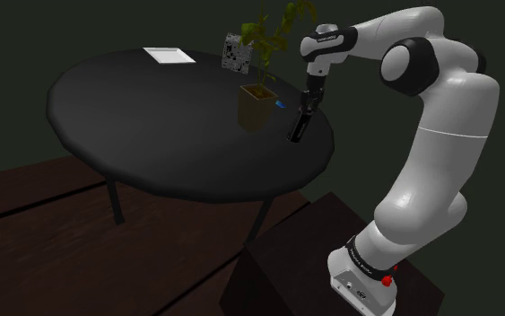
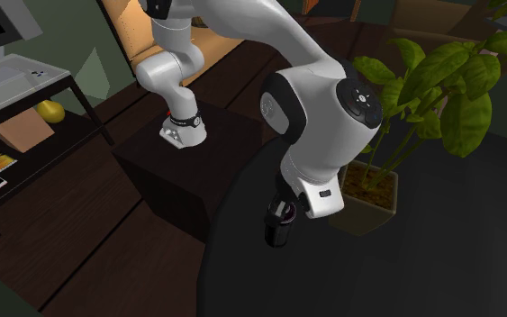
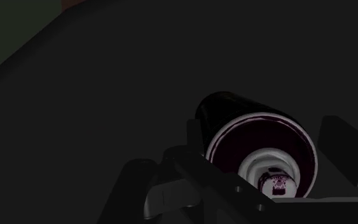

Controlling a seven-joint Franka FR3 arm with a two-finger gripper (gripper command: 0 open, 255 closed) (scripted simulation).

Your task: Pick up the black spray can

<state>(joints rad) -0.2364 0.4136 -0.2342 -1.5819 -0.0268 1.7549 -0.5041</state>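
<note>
The open gripper (image 1: 305, 108) has the upright black spray can (image 1: 297, 128) between its fingers, at three o'clock of the potted plant (image 1: 257, 100) in the shoulder view; the high, slanted hold could let it slip.

Spray can (image 1: 296, 131) in open pincer (image 1: 304, 110), near potted plant (image 1: 257, 105) on table (image 1: 152, 126).

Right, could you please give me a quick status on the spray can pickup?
Claw open around black spray can. Can upright, near the round table's edge by the stand. Potted plant close beside, not touching.
</note>
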